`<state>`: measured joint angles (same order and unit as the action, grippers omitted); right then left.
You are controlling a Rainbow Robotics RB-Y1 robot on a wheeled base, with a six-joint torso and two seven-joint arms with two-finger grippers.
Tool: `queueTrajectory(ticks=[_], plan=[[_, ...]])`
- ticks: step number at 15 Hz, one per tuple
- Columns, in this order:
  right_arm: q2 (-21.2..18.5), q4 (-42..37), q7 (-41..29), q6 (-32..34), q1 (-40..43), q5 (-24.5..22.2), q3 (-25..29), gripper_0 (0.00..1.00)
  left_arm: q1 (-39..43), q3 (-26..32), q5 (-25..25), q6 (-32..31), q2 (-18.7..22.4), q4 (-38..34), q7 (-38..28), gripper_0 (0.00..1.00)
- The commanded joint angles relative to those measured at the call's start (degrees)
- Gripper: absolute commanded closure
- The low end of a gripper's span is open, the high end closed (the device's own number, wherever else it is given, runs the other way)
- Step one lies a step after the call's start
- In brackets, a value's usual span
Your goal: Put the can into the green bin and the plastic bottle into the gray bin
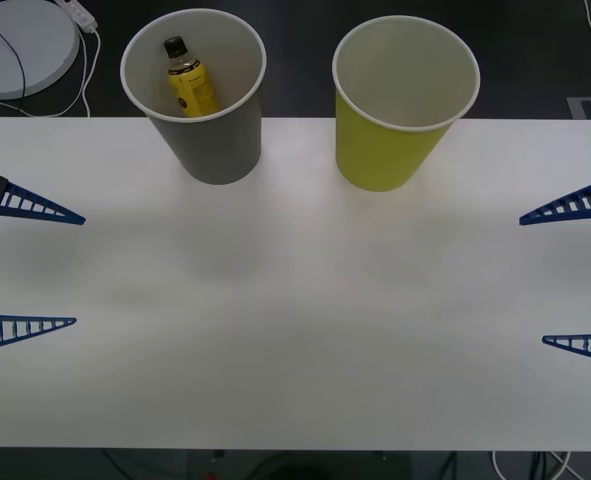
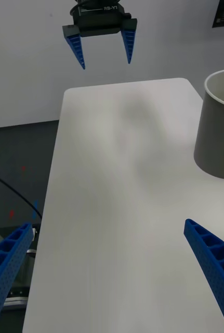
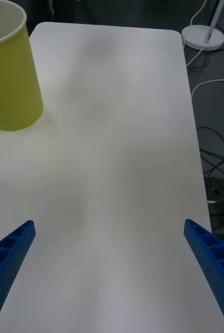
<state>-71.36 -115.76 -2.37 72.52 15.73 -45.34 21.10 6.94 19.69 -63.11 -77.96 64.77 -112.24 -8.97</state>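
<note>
the plastic bottle (image 1: 189, 82) leans inside the gray bin (image 1: 204, 135), cap up. the green bin (image 1: 390, 140) beside it looks empty. left gripper (image 1: 30, 268) and right gripper (image 1: 571, 275) wait wide open at the counter (image 1: 295, 320) sides.

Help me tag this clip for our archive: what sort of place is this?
Probably a robot lab or test room: a bare white table holding only two paper-cup bins, the gray bin and the green bin, loose cables on a dark floor, and a round white stand base.
</note>
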Motion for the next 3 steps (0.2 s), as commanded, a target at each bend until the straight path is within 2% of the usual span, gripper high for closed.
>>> queueTrajectory(ticks=[1,3], plan=[[0.0,0.0,0.0,0.0,0.0,0.0,0.0,0.0,0.0,0.0,0.0,0.0,0.0,0.0,0.0,0.0],[0.0,0.0,0.0,0.0,0.0,0.0,0.0,0.0,0.0,0.0,0.0,0.0,0.0,0.0,0.0,0.0]])
